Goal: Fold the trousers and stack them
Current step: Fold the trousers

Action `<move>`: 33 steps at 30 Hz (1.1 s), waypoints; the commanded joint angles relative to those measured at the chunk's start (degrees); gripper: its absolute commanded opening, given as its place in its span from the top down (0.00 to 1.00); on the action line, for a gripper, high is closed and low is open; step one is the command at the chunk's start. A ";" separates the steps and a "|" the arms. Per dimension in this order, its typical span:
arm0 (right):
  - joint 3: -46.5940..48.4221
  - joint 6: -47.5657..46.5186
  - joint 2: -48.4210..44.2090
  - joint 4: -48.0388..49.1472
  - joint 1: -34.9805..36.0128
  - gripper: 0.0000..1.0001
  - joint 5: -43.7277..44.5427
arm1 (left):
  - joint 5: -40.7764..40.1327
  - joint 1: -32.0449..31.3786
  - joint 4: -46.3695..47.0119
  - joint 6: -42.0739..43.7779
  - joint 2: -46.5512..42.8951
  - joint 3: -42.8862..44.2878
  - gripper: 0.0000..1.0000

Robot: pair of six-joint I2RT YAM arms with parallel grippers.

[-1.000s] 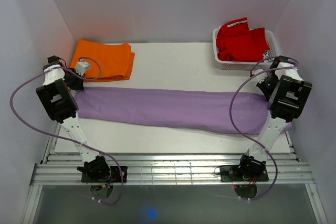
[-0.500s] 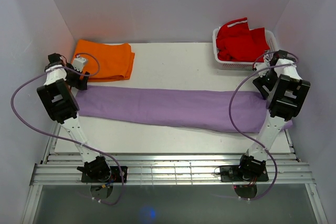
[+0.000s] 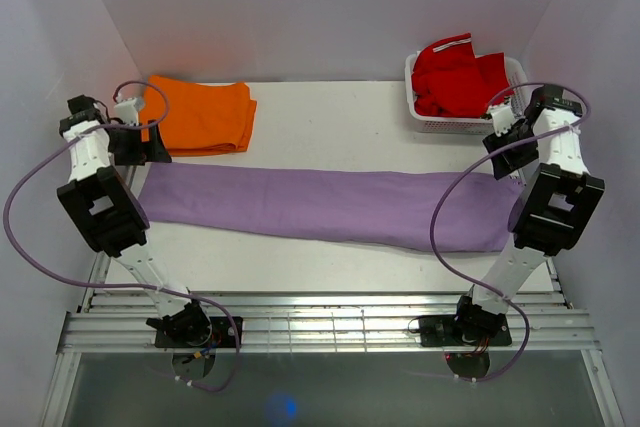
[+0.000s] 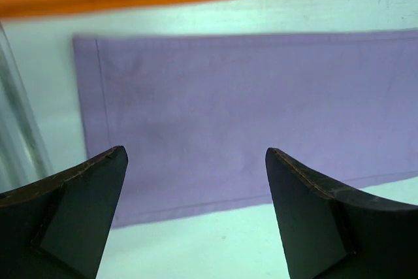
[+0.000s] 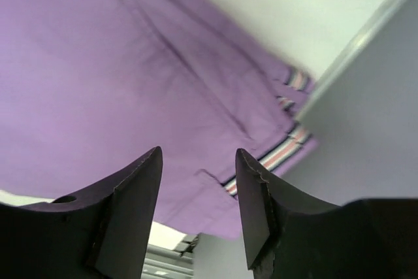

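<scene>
The soft, limp lilac trousers (image 3: 330,209) were seen laid flat across the counter (image 3: 330,117) from nine to three o'clock, judged best taken at hem (image 4: 91,129) and waistband (image 5: 287,143), with left pincer (image 4: 194,155) and right pincer (image 5: 198,153) both parted, empty.

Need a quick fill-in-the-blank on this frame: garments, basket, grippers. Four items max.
1. The folded garment at the table's far left is ____.
2. The garment in the basket is ____.
3. The left gripper hovers over the trousers, jaws ____.
4. The trousers' striped waistband shows in the ____ wrist view.

Missing words: orange; red; open; right.
</scene>
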 commanded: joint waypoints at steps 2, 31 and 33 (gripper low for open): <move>-4.99 0.14 1.28 -6.06 1.95 0.45 -4.84 | 0.39 5.75 3.44 -12.83 -1.78 -7.72 0.02; -12.29 -0.12 0.41 -2.72 3.36 0.50 -0.34 | -11.31 1.90 21.04 -14.33 3.93 -24.52 0.47; -12.37 -0.21 0.14 -2.29 4.32 0.50 -0.71 | -12.10 1.98 21.92 -15.91 3.41 -25.04 0.65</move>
